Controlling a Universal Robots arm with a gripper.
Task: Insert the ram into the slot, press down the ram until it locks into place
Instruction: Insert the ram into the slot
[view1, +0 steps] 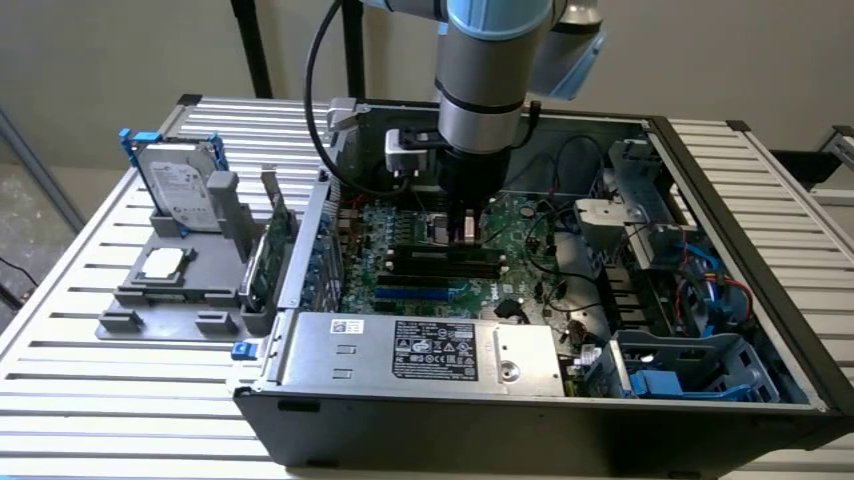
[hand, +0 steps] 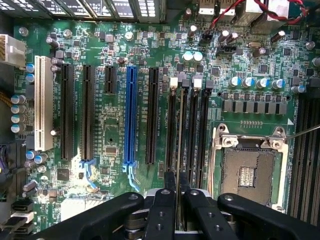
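My gripper is down inside the open computer case, over the green motherboard. It is shut on the ram, which appears edge-on as a thin dark line running out from between the two black fingertips. The ram hangs in line with the row of long black memory slots, over the second one beside the black expansion socket; whether it touches that slot I cannot tell. White latches mark the slots' far ends. In the exterior view the gripper stands just above the slots.
A blue socket and a white socket lie parallel to the slots. The open CPU socket sits on the other side. A power supply fills the case front. A grey tray with a hard drive stands outside, at the exterior view's left.
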